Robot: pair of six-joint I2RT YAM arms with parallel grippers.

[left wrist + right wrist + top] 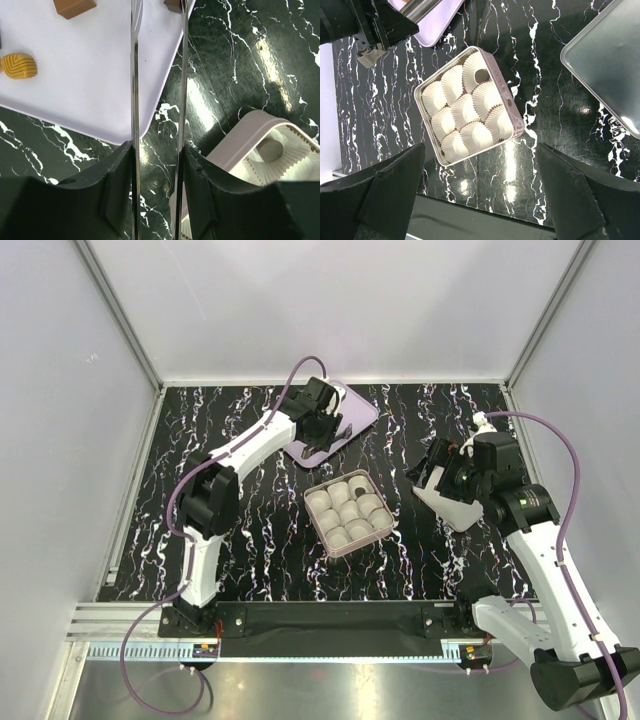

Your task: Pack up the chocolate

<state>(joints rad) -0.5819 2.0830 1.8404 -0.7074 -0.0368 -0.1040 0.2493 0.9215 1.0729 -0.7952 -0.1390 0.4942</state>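
A black table veined with white (250, 540) carries a square, pale pink box (516, 117) holding nine white fluted paper cups (465, 107). One corner cup holds a small dark chocolate piece (481, 76); the other eight look empty. Beside the box lies a flat, pale lilac-white tray (90, 95) with the loose chocolate on it. Three pieces show there: a tan ridged piece (19, 66), a caramel-brown block (74, 6) and a dark piece (172, 4) cut off by the top edge of the left wrist view.

The left pincer (158, 20), two long thin metal blades, hangs over a rounded corner of the tray. The blades stand apart, released, with tray and table showing between them. Nothing is visibly clamped, though their tips run out of view. The right pincer (480, 145) hovers beside the box, spread fully wide and empty, near a pale grey, round-cornered lid (605, 55).

The step in hand seems to be fetching the next piece. To do it well, the blades should straddle a single piece, probably the dark one showing between them, and drop until the tips almost meet the tray. They should then close gently so the piece neither slips away nor gets crushed. It is best to lift straight up before travelling and to release low over an empty cup, so the light paper cups are not knocked.
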